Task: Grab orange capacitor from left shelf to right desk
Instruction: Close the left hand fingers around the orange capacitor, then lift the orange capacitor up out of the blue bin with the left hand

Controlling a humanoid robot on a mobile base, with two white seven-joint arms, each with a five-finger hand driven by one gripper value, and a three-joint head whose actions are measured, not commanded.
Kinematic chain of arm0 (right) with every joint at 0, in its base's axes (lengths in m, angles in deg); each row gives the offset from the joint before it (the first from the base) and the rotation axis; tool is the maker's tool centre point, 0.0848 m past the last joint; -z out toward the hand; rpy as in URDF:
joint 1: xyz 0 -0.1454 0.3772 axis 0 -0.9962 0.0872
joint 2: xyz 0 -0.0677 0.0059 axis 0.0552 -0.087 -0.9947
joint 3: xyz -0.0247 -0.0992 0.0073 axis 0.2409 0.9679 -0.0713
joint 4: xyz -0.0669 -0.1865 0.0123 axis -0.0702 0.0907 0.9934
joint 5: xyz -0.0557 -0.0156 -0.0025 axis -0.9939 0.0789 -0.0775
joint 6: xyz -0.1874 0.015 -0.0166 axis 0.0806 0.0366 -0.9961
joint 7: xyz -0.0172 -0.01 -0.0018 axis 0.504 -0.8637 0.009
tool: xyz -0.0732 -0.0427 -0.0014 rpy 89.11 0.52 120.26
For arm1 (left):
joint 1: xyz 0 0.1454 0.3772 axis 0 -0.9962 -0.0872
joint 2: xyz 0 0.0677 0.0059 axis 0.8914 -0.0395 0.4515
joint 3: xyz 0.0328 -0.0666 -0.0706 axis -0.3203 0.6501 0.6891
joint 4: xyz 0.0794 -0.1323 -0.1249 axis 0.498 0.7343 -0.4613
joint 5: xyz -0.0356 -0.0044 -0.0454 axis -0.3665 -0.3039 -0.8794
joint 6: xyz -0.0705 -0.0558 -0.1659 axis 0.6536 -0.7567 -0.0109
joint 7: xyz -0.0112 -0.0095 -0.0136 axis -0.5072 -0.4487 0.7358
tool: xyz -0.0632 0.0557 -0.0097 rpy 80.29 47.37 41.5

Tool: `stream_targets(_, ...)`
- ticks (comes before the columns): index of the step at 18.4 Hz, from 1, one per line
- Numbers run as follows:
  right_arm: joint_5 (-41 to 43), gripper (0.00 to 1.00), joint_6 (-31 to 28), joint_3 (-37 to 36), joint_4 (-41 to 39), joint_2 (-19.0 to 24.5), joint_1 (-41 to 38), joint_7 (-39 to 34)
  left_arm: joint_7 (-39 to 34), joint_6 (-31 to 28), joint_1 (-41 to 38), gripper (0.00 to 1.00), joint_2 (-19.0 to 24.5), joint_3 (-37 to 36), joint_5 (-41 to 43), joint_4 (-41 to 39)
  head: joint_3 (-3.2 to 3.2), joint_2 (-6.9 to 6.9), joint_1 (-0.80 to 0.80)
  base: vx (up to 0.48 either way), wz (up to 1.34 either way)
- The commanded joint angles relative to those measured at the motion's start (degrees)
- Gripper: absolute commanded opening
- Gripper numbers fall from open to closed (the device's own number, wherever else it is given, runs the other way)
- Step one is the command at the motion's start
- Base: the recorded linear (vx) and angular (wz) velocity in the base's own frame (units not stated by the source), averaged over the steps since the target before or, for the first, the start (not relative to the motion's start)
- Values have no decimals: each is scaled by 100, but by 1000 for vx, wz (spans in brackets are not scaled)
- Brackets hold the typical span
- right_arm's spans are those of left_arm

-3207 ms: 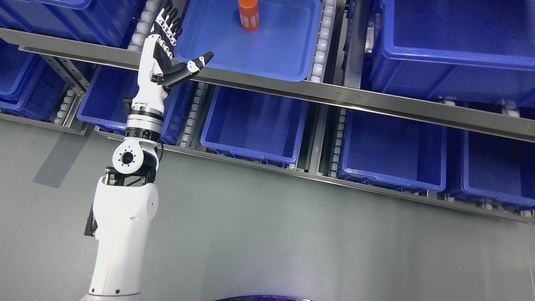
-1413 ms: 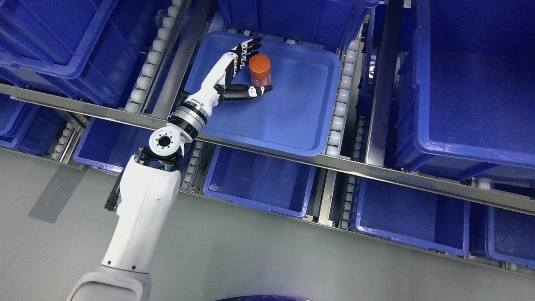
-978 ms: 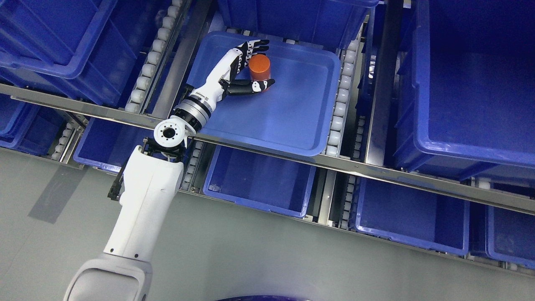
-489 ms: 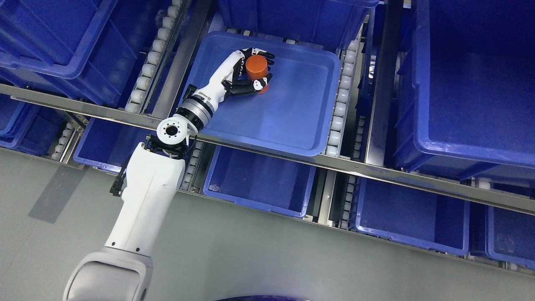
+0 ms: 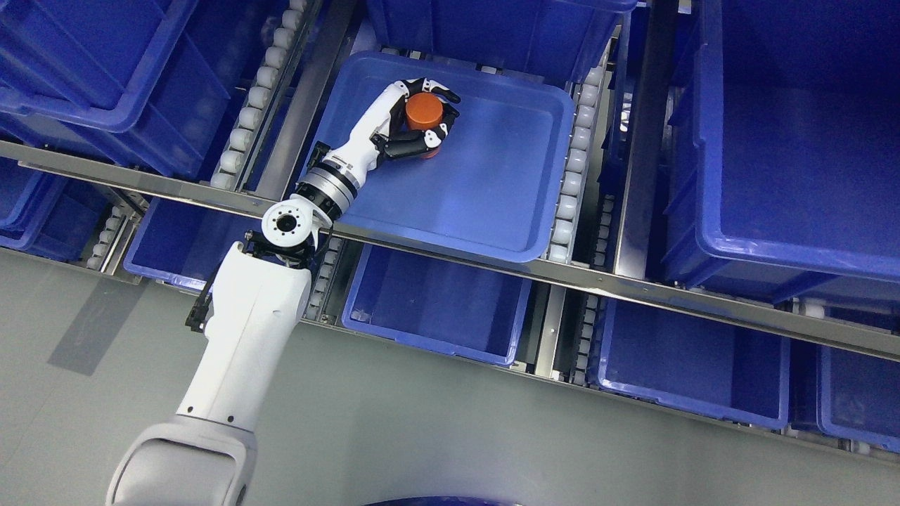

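An orange cylindrical capacitor [image 5: 423,112] stands upright in a shallow blue tray [image 5: 492,197] on the shelf's upper level. My left hand [image 5: 422,116] reaches into the tray from the lower left and is shut on the capacitor: fingers curl over its far side, the thumb presses its near side. Only the orange top and a sliver of the side show between the fingers. The white left forearm crosses the tray's front-left rim. The right arm is out of view.
Deep blue bins [image 5: 794,140] fill the shelf to the right, left [image 5: 91,63] and behind the tray. More blue bins [image 5: 436,302] sit on the lower level. A steel rail [image 5: 633,288] runs along the shelf front; white rollers [image 5: 573,161] flank the tray. Grey floor lies below.
Since a second ago my left hand's fingers and thumb have closed from a loose cup around the capacitor to a full grasp. The capacitor has shifted slightly left with the hand.
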Motion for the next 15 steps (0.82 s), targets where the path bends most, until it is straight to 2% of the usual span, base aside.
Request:
stream_targets(1,0,100,7,-61,-193,-100,-9,3,7,225,1,0,100,102,-639,-433,0,0,0,0,0)
stream_targets(4,0,100,-2,-61,-193,-100,-9,3,7,268,-191,0,100,260,-1054,-1496,0,0,0,0,0)
stream_targets(6,0,100,-2,-61,-193,-100,-9,3,-2,618,-368,1,100,252,-1107,-2077,0,0,0,0,0)
stream_targets(10,0,100,-2,-61,-193,-100,-9,3,-2,1568,-490,1,100,199,-1107,-2334,0,0,0,-3,2)
stream_targets(15,0,100,-2,-61,-193,-100,-9,3,-2,1877,-861,1,100,225,-1107,-2580,0,0,0,-79,-69)
